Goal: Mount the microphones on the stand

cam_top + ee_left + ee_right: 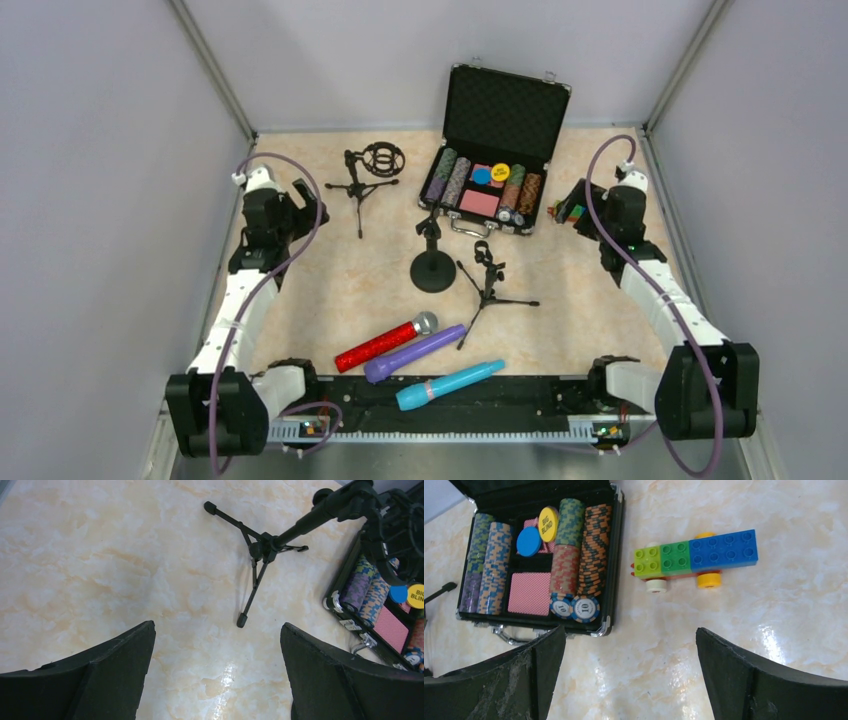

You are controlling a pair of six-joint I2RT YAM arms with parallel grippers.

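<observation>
Three microphones lie near the table's front edge: a glittery red one with a silver mesh head (385,342), an all purple one (415,352) and a turquoise one with a pink band (450,384). Three black stands are behind them: a tripod with a ring mount (365,175), also in the left wrist view (265,550), a round-base stand (432,262) and a small tripod (490,285). My left gripper (305,215) is open and empty at the far left (216,645). My right gripper (578,203) is open and empty at the far right (630,650).
An open black case of poker chips (487,185) stands at the back middle, also in the right wrist view (539,565). A toy brick car (696,557) sits right of it, under my right gripper. Grey walls enclose the table.
</observation>
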